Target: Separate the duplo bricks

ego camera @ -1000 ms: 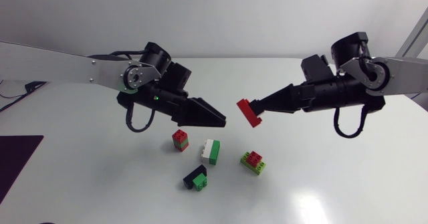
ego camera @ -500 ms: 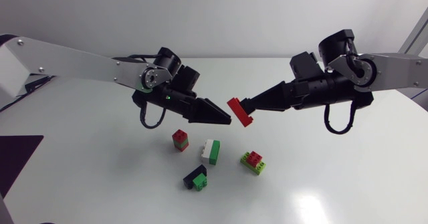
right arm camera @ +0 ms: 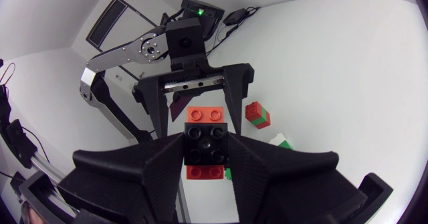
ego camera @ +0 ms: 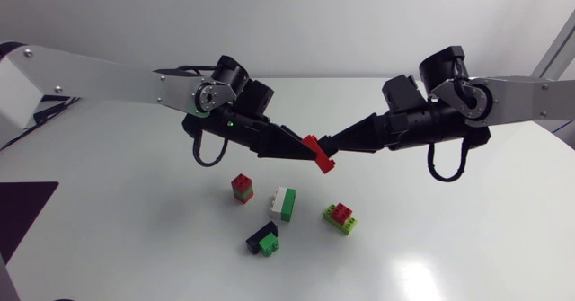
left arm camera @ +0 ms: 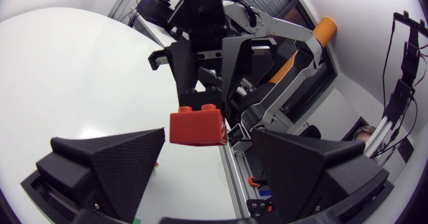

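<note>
Table (ego camera: pixel 467 238): you had a white, glossy top with a patch of glare on it.
Dark mat (ego camera: pixel 22 213): you saw it lying flat at the table's left edge.

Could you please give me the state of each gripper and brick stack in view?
held stack: red and black bricks joined, in the air.
right gripper: shut on the held stack.
left gripper: open, around the stack's red end.
red-green-red stack: joined.
white-green pair: joined.
green-red pair: joined.
black-green pair: joined.

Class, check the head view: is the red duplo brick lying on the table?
No: the right gripper holds the red duplo brick up off the table.
</note>
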Controlling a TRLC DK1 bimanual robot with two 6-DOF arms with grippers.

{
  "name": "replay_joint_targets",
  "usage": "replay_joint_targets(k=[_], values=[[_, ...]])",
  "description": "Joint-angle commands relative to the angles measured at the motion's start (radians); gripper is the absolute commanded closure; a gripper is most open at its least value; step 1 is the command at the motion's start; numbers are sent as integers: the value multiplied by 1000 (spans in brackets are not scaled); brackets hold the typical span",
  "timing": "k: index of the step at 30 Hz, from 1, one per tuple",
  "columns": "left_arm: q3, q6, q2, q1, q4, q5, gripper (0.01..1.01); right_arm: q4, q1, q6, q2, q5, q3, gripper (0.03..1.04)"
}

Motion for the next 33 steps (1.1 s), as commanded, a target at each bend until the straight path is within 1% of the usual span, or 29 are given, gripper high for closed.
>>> replay_joint_targets(k=[1,4,6,8,11,13,20,24,25,27,30,32,33], values=[[11,24,9,-9,-15,22,225,10,10,19,21,-14,3,689],[13,25,9,-11,-15,22,318,12,13,16,19,-12,-3,689],[11,24,9,-15,-18,24,441,15,13,14,18,-12,-5,689],[10,24,9,-18,-20,24,515,15,16,14,19,-12,-6,689],[13,24,9,-21,-21,24,693,24,24,14,15,-11,-14,689],[16,24,11,-23,-23,24,769,26,25,16,13,-11,-17,689],[6,33,5,-41,-23,22,800,43,28,13,2,-3,-26,689],[-13,52,-12,-43,-26,22,810,44,27,-30,-7,42,-31,689],[-15,52,-14,-43,-27,22,811,46,27,-47,-14,66,-31,689],[-13,52,-15,-35,-34,22,811,44,40,-90,-47,152,-38,689],[-13,53,-17,-26,-49,22,813,53,88,-138,-125,299,-69,689],[-20,56,-25,-18,-50,21,813,84,120,-135,-175,382,-97,689],[-21,56,-28,-14,-55,19,813,93,128,-132,-189,402,-103,689]])
